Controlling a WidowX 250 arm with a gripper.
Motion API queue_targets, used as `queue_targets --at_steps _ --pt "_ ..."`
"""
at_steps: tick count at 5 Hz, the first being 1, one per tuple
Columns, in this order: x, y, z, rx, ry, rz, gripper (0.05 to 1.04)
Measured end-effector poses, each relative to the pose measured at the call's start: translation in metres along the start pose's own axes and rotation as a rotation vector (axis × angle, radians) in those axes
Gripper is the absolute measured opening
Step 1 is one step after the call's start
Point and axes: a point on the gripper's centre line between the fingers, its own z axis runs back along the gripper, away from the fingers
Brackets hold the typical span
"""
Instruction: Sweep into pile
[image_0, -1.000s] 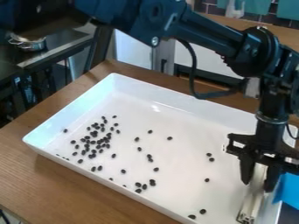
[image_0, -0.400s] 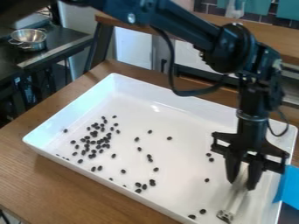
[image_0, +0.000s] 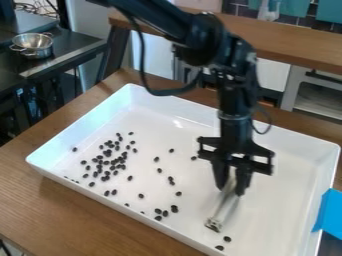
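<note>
Claw (image_0: 231, 190) and scraper (image_0: 222, 209) have shifted across the white tray (image_0: 287, 200) toward the bean cluster (image_0: 106, 162). The claw pinches the scraper's upper end, leaving its length low, presumably to push. Between scraper and cluster lie loose beans (image_0: 165, 213), likely next to be gathered.

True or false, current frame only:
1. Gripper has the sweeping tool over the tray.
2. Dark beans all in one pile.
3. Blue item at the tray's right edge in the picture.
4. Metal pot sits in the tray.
1. Gripper has the sweeping tool over the tray. True.
2. Dark beans all in one pile. False: densest at picture left, others scattered.
3. Blue item at the tray's right edge in the picture. True.
4. Metal pot sits in the tray. False: it's on the dark counter.
</note>
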Motion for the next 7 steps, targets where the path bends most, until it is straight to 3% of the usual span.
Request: queue_targets --at_steps 2,4,6,7 --pt "0.001 0.069 0.006 -0.019 -0.015 0.064 0.345" --pt "-0.005 0.144 0.014 -0.038 0.001 0.127 0.345" --pt "-0.019 0.212 0.025 -0.019 0.021 0.143 0.345" --pt "-0.025 0.222 0.026 -0.01 0.017 0.132 0.345"
